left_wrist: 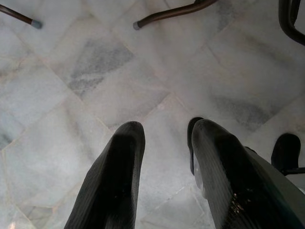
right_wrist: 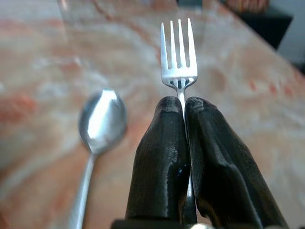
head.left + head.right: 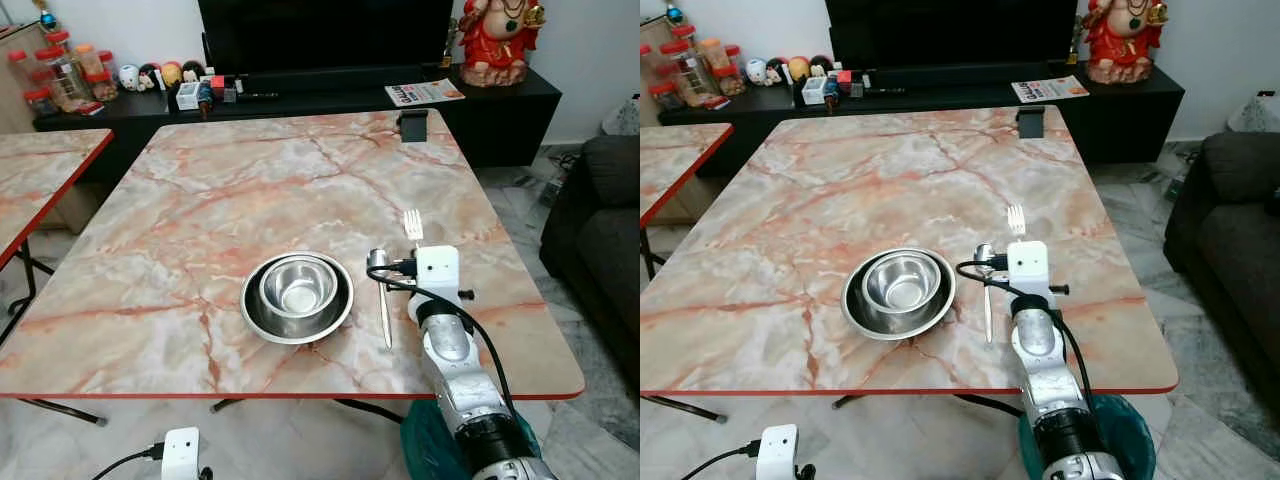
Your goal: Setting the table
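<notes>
1. Left eye view: the right claw [image 3: 414,240] is reaching out over the marble counter [image 3: 200,200], pinching a fork [image 3: 412,224] whose tines are poking out beyond the white wrist block. A spoon [image 3: 383,300] is lying flat on the counter just beside the steel plate [image 3: 250,305], on the side toward the right claw. A small steel bowl [image 3: 298,285] is sitting inside the plate; both look empty.

2. Right eye view: same scene. The fork [image 3: 1016,219] is sitting past the spoon, farther from the plate, seemingly just above the counter, though contact is hard to judge.

3. Left wrist view: the left claw [image 1: 164,157] is hanging idle over the tiled floor [image 1: 95,71], its two fingers spread with a clear gap and nothing between them.

4. Right wrist view: the right claw's fingers [image 2: 162,157] are pressing together on the fork's handle just below the neck, tines pointing away. The spoon bowl is lying near the fork, blurred.
   - Judgement: the fork is looking light, stiff and slick polished metal, so it could twist in a pinch this narrow.
   - Holding the flat handle is the sensible place.
</notes>
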{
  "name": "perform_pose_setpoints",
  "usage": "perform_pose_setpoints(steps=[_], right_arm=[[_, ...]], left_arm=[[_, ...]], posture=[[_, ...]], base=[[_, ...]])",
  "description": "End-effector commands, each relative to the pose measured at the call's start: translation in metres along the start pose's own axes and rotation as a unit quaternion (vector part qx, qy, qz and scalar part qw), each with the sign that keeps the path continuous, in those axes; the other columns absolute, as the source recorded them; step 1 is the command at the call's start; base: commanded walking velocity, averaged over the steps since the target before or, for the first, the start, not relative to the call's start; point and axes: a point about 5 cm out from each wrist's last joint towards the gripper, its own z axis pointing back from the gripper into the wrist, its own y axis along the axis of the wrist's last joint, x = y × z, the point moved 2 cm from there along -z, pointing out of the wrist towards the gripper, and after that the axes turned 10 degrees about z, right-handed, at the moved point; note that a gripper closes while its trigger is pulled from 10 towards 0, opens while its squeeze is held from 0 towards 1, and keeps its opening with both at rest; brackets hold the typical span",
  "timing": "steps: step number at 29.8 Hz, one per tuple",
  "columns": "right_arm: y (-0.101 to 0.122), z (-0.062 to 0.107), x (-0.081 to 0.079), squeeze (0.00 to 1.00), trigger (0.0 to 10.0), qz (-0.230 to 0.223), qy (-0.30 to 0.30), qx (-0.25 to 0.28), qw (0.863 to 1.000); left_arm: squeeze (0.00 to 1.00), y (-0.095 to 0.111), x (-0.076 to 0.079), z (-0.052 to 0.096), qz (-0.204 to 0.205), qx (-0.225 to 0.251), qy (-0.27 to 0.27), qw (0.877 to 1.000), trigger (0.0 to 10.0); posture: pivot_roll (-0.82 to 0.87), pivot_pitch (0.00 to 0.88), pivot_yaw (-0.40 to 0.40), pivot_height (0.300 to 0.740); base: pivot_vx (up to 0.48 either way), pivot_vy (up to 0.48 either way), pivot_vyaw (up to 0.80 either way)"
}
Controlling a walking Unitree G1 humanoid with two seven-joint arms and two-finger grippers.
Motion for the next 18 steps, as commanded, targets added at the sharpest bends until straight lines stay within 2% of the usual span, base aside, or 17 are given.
perform_pose_setpoints(steps=[1, 18], right_arm=[[0.001, -0.001, 0.003, 0.00, 10.0, 0.006, -0.008, -0.017, 1.000], [-0.013, 0.002, -0.001, 0.00, 10.0, 0.014, 0.021, -0.076, 0.997]], left_arm=[[0.00, 0.000, -0.004, 0.000, 0.001, -0.001, 0.002, 1.000, 10.0], [0.00, 0.000, -0.005, 0.000, -0.008, -0.003, 0.000, 1.000, 10.0]], posture=[[-0.05, 0.046, 0.079, 0.740], [-0.04, 0.040, 0.077, 0.740]], base=[[0.000, 0.000, 0.00], [0.000, 0.000, 0.00]])
